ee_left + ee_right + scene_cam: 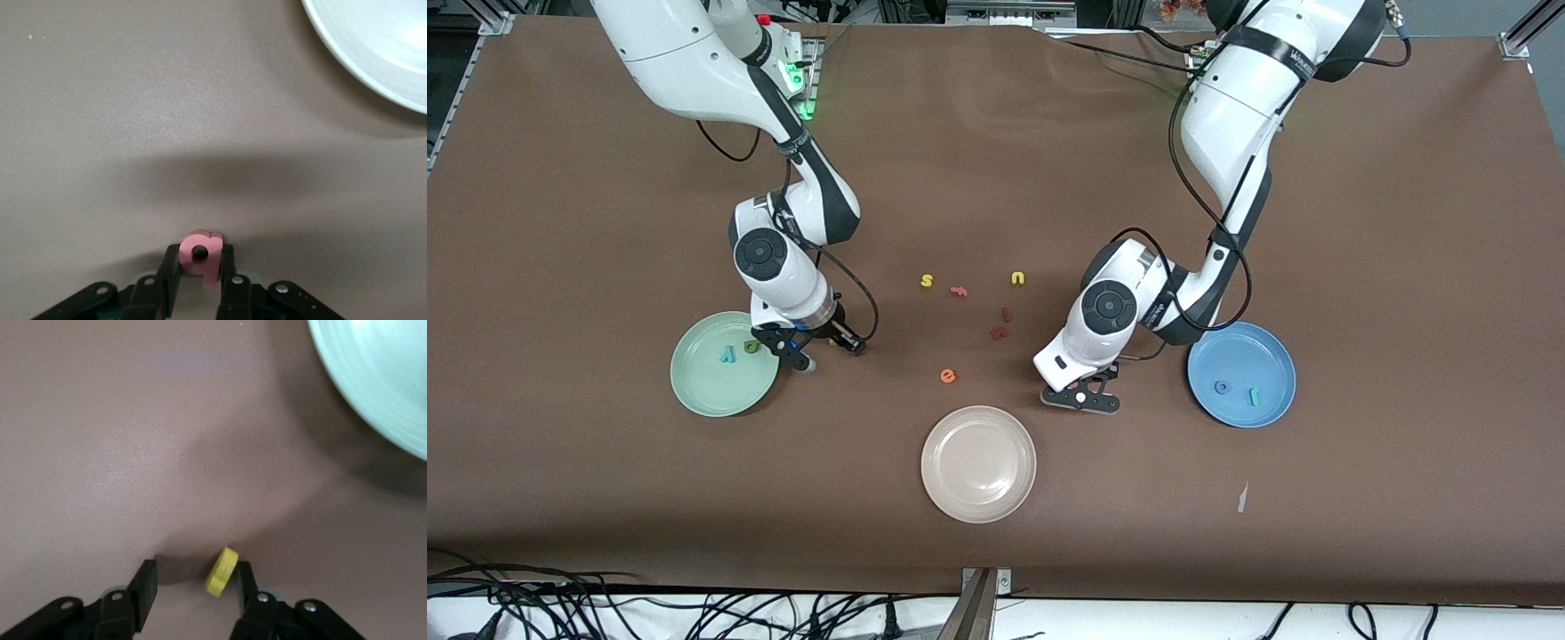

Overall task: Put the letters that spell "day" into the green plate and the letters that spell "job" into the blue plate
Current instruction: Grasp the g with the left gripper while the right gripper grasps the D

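Observation:
My left gripper is down at the table between the beige plate and the blue plate, its fingers shut on the salmon-red b. The blue o and teal j lie in the blue plate. My right gripper stands open beside the green plate. The yellow a stands on edge against one of its fingers, well apart from the other finger. The teal y and olive d lie in the green plate.
A beige plate sits nearest the front camera. Between the arms lie a yellow s, a yellow u, an orange e and dark red letters. A scrap of tape lies near the blue plate.

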You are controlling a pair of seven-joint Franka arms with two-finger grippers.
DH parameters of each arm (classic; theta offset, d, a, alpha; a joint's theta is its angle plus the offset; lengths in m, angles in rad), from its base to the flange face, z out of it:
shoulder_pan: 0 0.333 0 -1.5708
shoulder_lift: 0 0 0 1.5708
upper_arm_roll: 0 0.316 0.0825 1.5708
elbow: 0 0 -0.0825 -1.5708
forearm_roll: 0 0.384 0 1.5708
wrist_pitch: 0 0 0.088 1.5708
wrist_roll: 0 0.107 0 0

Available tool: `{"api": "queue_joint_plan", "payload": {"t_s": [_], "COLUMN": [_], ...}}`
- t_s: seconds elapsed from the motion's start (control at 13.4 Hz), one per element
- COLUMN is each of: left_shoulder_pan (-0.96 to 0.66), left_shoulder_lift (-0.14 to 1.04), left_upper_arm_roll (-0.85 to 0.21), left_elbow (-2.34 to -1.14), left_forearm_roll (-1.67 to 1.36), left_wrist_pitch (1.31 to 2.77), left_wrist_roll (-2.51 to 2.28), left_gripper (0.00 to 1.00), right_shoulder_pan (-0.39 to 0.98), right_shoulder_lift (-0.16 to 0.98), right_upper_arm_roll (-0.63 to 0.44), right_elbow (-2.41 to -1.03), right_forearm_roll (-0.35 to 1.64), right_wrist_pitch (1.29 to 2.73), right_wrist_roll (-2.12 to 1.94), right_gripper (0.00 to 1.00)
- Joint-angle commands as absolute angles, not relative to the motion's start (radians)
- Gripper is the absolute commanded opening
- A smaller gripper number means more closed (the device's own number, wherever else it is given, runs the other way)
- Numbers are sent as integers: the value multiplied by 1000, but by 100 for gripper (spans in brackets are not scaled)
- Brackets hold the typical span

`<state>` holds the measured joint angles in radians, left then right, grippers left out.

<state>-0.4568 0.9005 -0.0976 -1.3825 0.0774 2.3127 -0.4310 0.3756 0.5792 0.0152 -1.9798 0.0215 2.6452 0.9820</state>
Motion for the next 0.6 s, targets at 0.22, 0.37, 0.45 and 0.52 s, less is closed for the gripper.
{"api": "queue_joint_plan", "payload": {"t_s": [0.22, 0.37, 0.45, 0.52], "left_shoulder_pan": [-431, -367, -306, -241], "left_shoulder_lift": [858, 790, 758, 727], "left_upper_arm_roll": [-61, -66, -83, -110], "left_elbow": [-1361, -1364, -1383, -1419], "left_forearm_roll": [178, 164, 149, 121], "left_wrist_pitch": [2242, 2095, 2041, 2020], "left_wrist_roll": [-347, -188, -107, -12], "left_gripper": [17, 18, 18, 18], "right_shoulder_pan": [371, 371, 370, 370], "right_shoulder_lift": [557, 555, 555, 555], "right_upper_arm_roll": [15, 14, 12, 12], "right_elbow": [-2010, -2010, -2010, -2010], "right_forearm_roll": [8, 8, 8, 8], "right_wrist_pitch": [2652, 2652, 2652, 2652], "right_wrist_roll": [991, 980, 980, 979], "right_gripper": [38, 21, 18, 13]}}
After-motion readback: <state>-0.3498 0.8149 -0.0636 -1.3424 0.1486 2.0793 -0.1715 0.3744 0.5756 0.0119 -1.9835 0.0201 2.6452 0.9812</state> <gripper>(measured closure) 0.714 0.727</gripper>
